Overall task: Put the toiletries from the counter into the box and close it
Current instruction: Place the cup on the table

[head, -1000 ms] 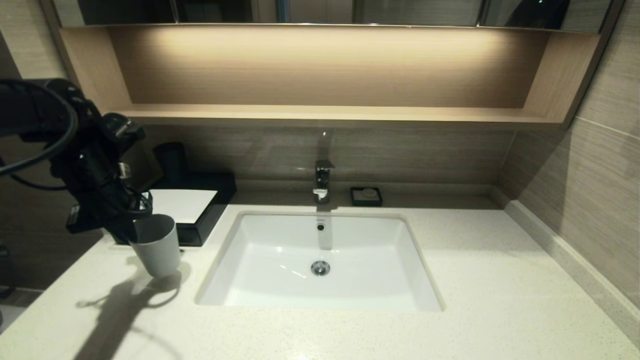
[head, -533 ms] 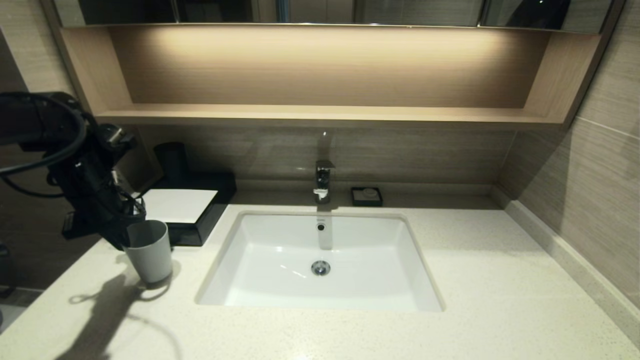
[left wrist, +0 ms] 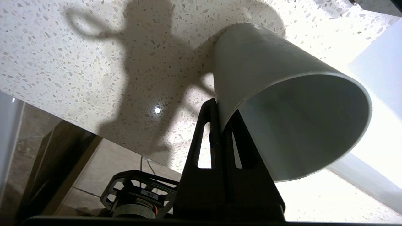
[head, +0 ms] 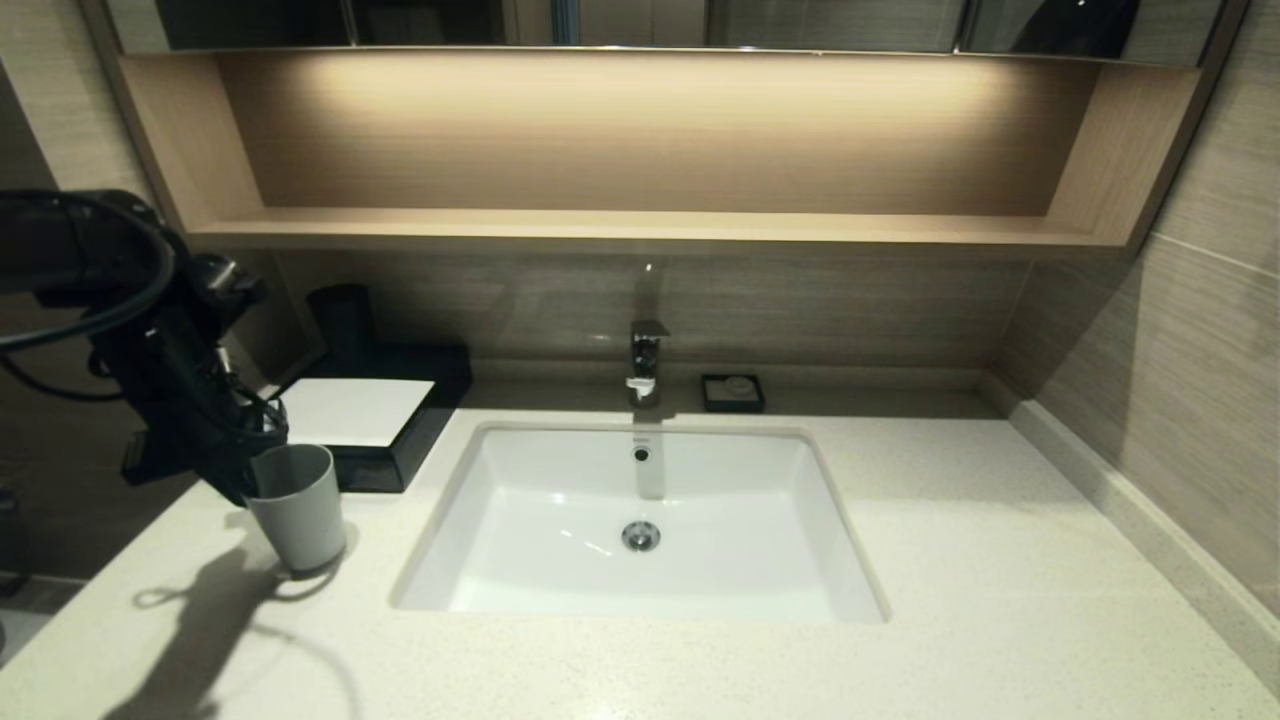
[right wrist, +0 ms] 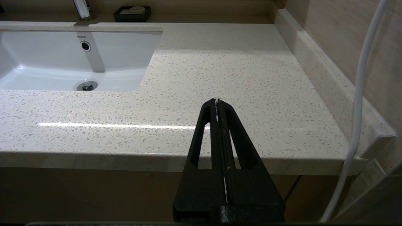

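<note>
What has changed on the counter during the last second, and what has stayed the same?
The left gripper, shut on the rim of the grey cup, carried the cup toward the robot's left and lowered it; its base now seems to rest on the counter in front of the black box. The grip has not been released. The right gripper hangs shut off the counter's front edge. The box, sink and soap dish stayed put.

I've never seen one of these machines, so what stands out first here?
The black left gripper pinches the rim of a grey plastic cup standing on the pale speckled stone counter, left of the white sunken sink. Behind the cup sits a low black box with a white top panel. The right gripper hangs shut off the counter's front edge.
</note>
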You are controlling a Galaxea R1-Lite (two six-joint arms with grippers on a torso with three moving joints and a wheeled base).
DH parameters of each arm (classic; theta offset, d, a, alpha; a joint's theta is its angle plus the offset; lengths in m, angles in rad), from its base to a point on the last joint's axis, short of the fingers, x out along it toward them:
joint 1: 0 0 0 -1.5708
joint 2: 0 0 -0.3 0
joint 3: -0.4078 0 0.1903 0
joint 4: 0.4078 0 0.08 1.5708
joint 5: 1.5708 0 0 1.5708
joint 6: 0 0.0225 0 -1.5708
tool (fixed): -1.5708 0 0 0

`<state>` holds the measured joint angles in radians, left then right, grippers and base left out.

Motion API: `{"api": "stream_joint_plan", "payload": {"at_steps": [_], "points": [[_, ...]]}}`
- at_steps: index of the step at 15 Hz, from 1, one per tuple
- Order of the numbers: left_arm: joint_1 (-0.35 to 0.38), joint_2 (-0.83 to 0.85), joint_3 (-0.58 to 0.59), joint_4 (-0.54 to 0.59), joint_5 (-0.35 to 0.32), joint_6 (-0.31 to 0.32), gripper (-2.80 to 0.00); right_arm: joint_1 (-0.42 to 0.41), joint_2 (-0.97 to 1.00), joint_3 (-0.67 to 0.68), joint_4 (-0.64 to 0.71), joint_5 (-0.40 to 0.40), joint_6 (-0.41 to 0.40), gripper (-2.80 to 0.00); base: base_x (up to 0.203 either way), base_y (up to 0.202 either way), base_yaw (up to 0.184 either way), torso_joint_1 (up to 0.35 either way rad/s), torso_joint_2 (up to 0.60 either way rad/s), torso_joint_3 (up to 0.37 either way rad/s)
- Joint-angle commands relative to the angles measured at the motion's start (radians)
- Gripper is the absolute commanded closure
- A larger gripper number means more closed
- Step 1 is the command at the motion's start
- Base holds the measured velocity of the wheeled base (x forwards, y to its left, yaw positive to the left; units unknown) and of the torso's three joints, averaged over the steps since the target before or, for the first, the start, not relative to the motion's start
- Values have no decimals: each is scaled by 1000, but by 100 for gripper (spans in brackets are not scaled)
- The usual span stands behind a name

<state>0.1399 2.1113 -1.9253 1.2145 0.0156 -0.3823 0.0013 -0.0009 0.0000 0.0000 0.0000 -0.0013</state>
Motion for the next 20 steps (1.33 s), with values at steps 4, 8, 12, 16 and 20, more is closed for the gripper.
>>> {"api": "stream_joint_plan", "payload": {"at_steps": [4,8,12,16,20], "points": [[30,4,-1,8,-23,-2,0,0,-1,2,-1,0,-2,0,0,0,0,0,0,0],[32,15,0,10,-22,-4,0,0,-1,2,0,0,0,0,0,0,0,0,0,0],[32,20,0,10,-23,-4,0,0,-1,2,0,0,0,0,0,0,0,0,0,0],[32,32,0,11,-22,-4,0,0,-1,2,0,0,0,0,0,0,0,0,0,0],[32,34,-1,13,-23,-4,0,0,-1,2,0,0,0,0,0,0,0,0,0,0]]}}
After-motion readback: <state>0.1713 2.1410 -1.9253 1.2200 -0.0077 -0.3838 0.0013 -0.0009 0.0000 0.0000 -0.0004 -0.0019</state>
